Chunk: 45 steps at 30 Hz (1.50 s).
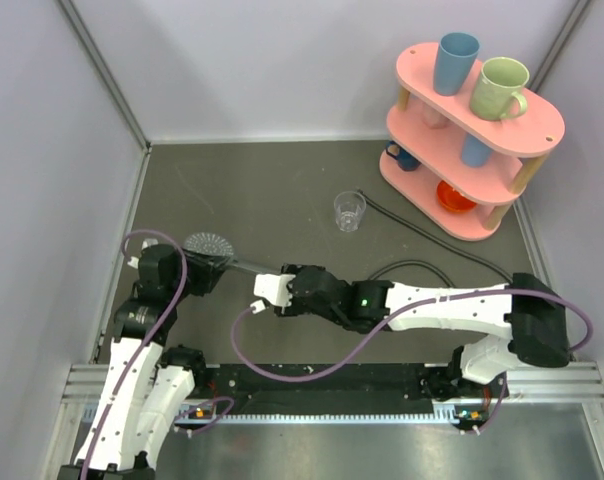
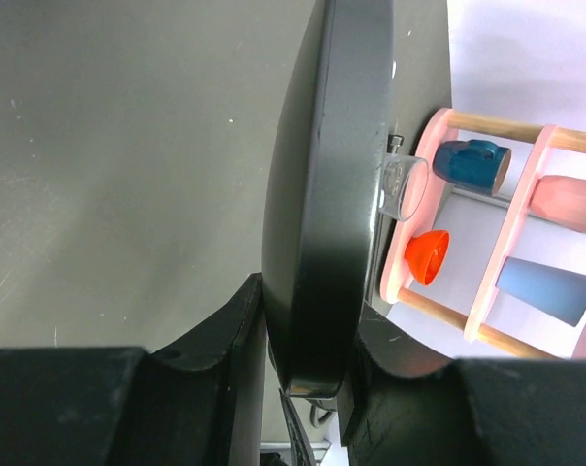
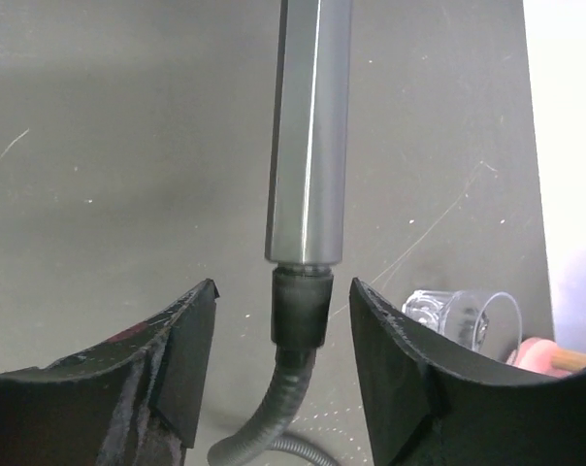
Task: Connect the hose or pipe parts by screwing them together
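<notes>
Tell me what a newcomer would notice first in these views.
The grey hand shower at centre-left, its disc clamped edge-on in the left pincer. Just right of it, the right pincer stands open around the spot where the dark hose meets the shower's handle. The pink mug rack in the far right corner is the loudest colour.

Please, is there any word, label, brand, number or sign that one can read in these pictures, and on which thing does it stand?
None can be read.
The shower, hose, glass and rack show no text.
Coloured spots on the arm bases are too small to read.
</notes>
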Motion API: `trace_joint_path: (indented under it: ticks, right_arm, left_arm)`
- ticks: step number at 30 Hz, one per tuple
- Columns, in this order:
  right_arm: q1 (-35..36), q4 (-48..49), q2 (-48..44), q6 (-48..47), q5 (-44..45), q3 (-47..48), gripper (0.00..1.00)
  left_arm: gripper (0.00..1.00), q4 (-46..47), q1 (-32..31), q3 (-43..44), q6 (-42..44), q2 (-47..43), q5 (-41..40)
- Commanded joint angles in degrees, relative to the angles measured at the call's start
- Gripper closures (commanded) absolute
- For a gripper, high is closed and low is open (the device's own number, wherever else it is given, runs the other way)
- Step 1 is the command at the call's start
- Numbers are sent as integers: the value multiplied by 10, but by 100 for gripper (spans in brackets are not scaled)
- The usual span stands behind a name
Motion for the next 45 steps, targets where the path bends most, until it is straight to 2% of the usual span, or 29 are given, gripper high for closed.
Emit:
trace_joint_path:
  ticks: [1,2,3,5,6,7,11,12,13,15,16,18,19,21,22,24,28,30,33,34,35,37,38,45]
  right_arm:
    - [15,39,26,-28,61,52,46]
    - [15,42,32,-31,65,56,49]
    - [15,47,35,-35,69,58,61]
    - [16,53,42,-38,78,60,77]
    - [15,54,43,-36,79,60,93]
    - [15,57,43,-34,79,60,98]
    - [5,52,37,-14,23,66,100]
    - [-5,47,34,10,-2,67,100]
    - [-25,38,29,25,-66,73,100]
    - [-55,31,17,71,-136,80,100]
    - [-86,25,14,86,-206,87,100]
    - [-121,18,9,126,-295,95,100]
    - [-142,16,10,139,-386,101,100]
    - [-194,11,17,172,-480,107,100]
    - [-207,5,32,177,-563,122,100]
    - [-228,-26,49,179,-606,137,100]
    - [-259,-65,109,200,-768,183,100]
    - [-267,-68,121,215,-797,189,98]
    - [-267,-68,114,208,-758,177,89]
    - [-266,-68,109,206,-721,169,83]
    - [-267,-67,98,202,-700,165,70]
    - [-266,-66,85,201,-623,154,57]
    - [-267,-66,71,199,-595,149,45]
    - [-246,-49,-21,158,-390,82,37]
  left_arm:
    - [100,19,-1,32,-24,-19,12]
    - [100,18,-2,33,-25,-21,15]
    - [100,18,-1,34,-26,-22,17]
    - [100,10,-1,36,-24,-28,11]
    - [100,9,-1,38,-18,-29,8]
    - [100,10,-2,38,-11,-34,2]
    - [100,79,-1,4,37,-50,31]
    - [100,169,-2,-36,62,-59,47]
    - [100,219,-1,-63,70,-82,67]
    - [100,364,-1,-146,65,-109,112]
    - [100,406,-1,-170,61,-134,118]
    - [100,450,-1,-221,68,-154,117]
    - [100,482,-1,-232,77,-165,116]
    - [100,518,-2,-260,116,-173,125]
    - [100,531,-2,-266,127,-180,126]
    - [100,545,-2,-284,143,-186,131]
    - [100,589,-2,-318,145,-195,131]
    - [100,594,-2,-327,144,-195,129]
    - [100,585,-1,-332,142,-195,124]
    - [100,578,-2,-330,140,-195,116]
    - [100,564,-2,-321,133,-193,108]
    - [100,489,-1,-299,124,-188,74]
    - [100,465,-1,-275,119,-184,65]
    - [100,274,-2,-138,92,-116,8]
